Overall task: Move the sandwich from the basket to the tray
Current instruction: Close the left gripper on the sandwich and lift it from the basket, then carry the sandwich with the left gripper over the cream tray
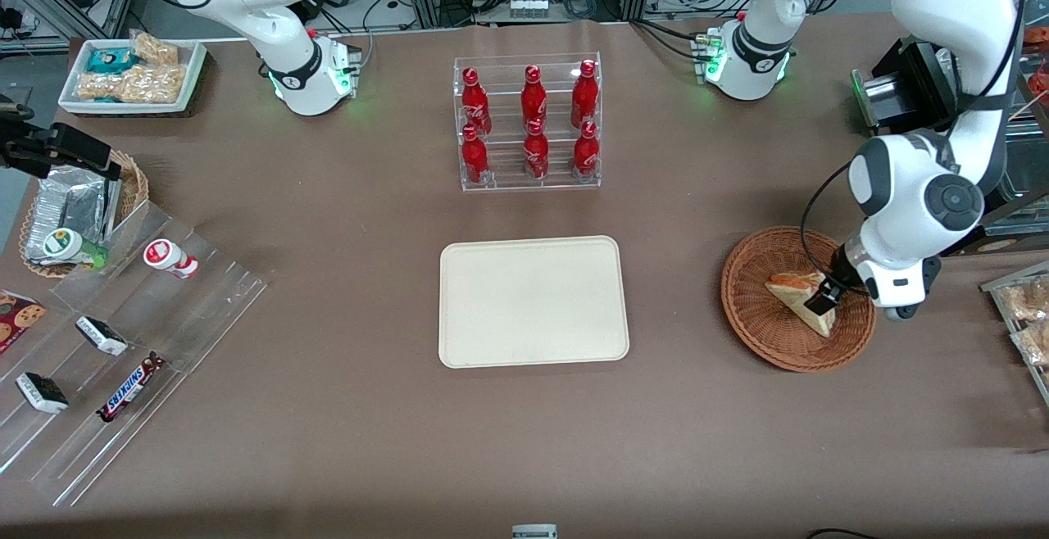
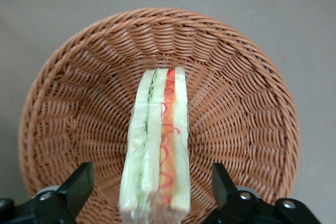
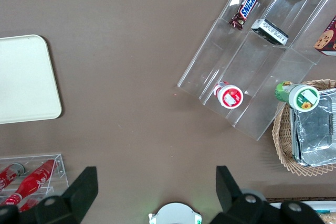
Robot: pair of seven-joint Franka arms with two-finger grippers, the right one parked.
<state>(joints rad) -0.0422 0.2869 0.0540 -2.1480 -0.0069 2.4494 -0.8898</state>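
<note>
The sandwich (image 1: 796, 292) is a pale triangular wedge standing on edge in the reddish-brown wicker basket (image 1: 762, 334), toward the working arm's end of the table. In the left wrist view its green and orange-red filling layers (image 2: 157, 145) face up, with the basket (image 2: 79, 103) all around it. My gripper (image 1: 822, 303) is over the basket, open, with one black finger (image 2: 77, 184) on each side of the sandwich and a gap between each finger and the bread. The cream tray (image 1: 533, 301) lies bare at the table's middle.
A clear rack of red bottles (image 1: 529, 123) stands farther from the front camera than the tray. Toward the parked arm's end are stepped acrylic shelves (image 1: 123, 342) with snacks, a small wicker basket (image 1: 74, 211) with foil packets and a white tub (image 1: 131, 74). Packaged snacks (image 1: 1024, 310) lie beside the basket at the table's edge.
</note>
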